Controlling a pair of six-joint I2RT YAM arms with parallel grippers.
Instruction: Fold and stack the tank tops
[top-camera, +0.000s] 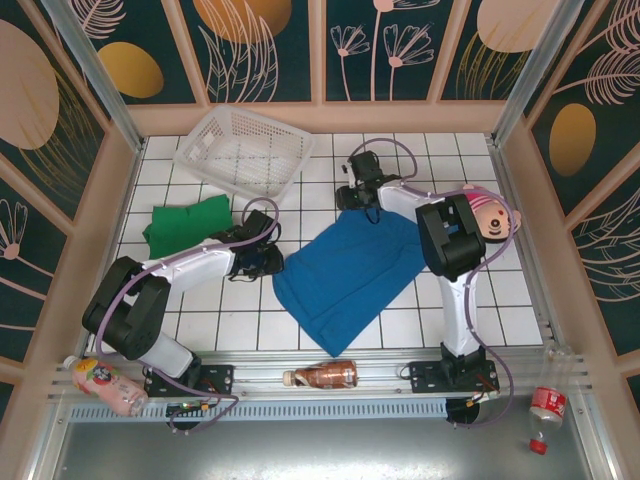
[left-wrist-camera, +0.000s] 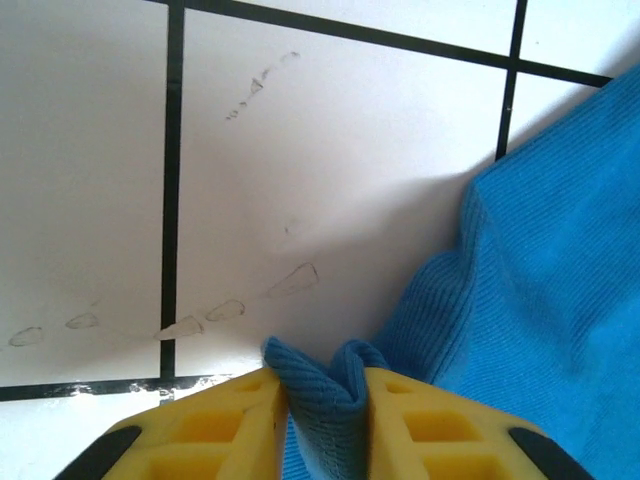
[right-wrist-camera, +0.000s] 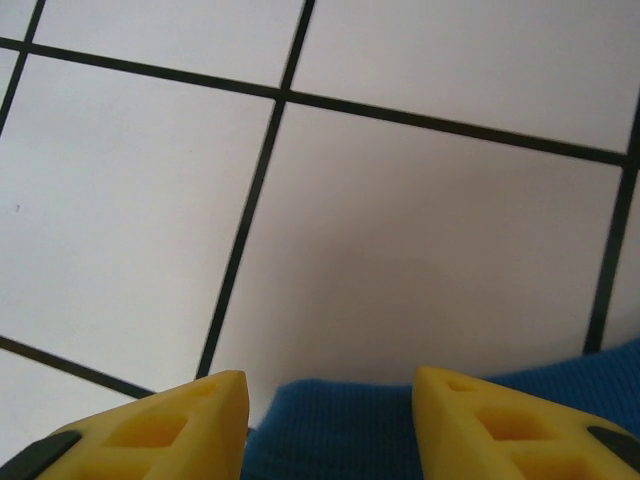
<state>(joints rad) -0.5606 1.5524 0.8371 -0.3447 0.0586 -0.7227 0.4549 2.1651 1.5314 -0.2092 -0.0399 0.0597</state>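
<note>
1. Because the blue top is thin ribbed cloth, I judge it light, soft and limp; it will sag and crease wherever it is not held, and it should not slide much on the tiles.
2. It lies spread on the table between the two arms, with one corner toward the far side; the green top lies folded at the left, near the basket.
3. The left gripper is closing on a small pleat at the left edge of the blue top; the cloth bunches up between its jaws.
4. The right gripper stands with jaws apart at the far corner; the hem lies between them but is not pinched.
5. Best hold, in my judgement: the hem or a corner, at two points well apart, so that the edge hangs straight when lifted; a grip in the middle would only make a bundle.
6. Risk: a shallow pinch on one layer can slip out; the right jaws should go a little deeper over the hem before they close.
</note>
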